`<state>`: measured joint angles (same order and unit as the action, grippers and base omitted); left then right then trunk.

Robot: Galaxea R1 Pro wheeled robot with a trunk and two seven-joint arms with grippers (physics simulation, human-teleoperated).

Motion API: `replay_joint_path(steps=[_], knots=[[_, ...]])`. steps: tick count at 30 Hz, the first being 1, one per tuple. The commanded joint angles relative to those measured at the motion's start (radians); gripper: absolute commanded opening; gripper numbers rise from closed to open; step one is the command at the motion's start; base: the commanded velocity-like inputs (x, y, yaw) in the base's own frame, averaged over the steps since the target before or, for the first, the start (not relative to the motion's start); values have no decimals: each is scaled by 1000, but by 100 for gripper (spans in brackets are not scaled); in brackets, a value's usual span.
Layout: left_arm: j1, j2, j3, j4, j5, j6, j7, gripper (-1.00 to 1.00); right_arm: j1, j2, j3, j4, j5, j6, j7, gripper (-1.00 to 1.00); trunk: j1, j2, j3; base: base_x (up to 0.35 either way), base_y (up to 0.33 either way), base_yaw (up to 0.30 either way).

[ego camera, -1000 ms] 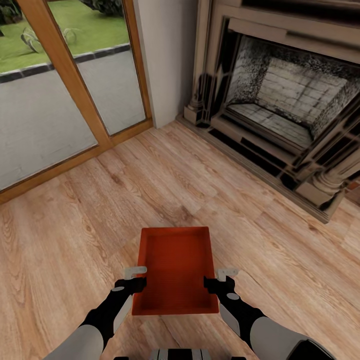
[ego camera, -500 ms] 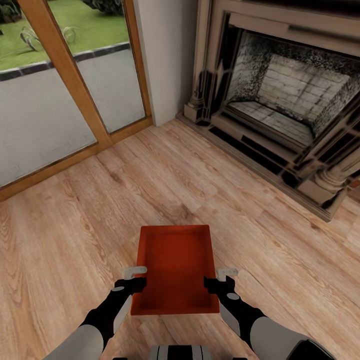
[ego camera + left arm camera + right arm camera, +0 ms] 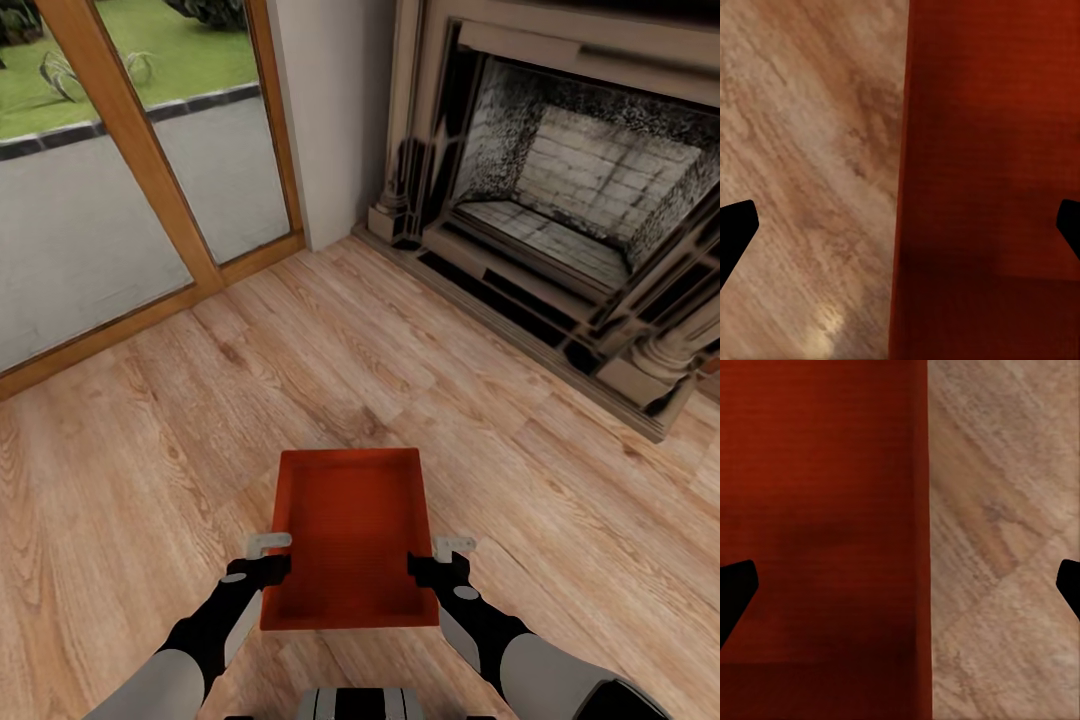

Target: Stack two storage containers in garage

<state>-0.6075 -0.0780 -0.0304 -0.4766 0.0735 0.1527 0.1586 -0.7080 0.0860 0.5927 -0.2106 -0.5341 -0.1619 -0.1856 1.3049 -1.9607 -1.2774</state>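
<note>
Storage container (image 3: 350,535) between both arms on the living-room floor, not yet held.

1 orange-red open-top bin, level, sits just in front of the robot on the light wood plank floor (image 3: 150,480) — the left end effector (image 3: 268,556) is open around its left wall, the right end effector (image 3: 440,558) around its right wall. In each wrist view the wall runs between 2 widely spread dark fingertips (image 3: 735,232) (image 3: 735,592); contact is hard to tell. Glass doors (image 3: 90,200) stand ahead on the left, a fireplace (image 3: 570,210) on the right.

Fireplace (image 3: 560,200) cut off at top and right; wrist views crop fingers (image 3: 735,232).
</note>
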Motion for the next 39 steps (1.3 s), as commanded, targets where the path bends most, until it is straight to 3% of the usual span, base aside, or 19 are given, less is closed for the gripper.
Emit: replay_joint_path(steps=[1, 17, 39], knots=[[0, 1, -3, -2, 8, 5, 6, 100, -1, 0, 9, 0, -9, -4, -5, 100, 4, -7, -4, 0, 0, 0], [0, 1, -3, 1, 8, 5, 6, 100, -1, 0, 9, 1, -9, -4, -5, 100, 65, -119, -54, 0, 0, 0], [0, 0, -3, -1, 8, 5, 6, 100, -1, -6, 12, 3, -4, -4, -3, 100, 65, -119, -54, 0, 0, 0]])
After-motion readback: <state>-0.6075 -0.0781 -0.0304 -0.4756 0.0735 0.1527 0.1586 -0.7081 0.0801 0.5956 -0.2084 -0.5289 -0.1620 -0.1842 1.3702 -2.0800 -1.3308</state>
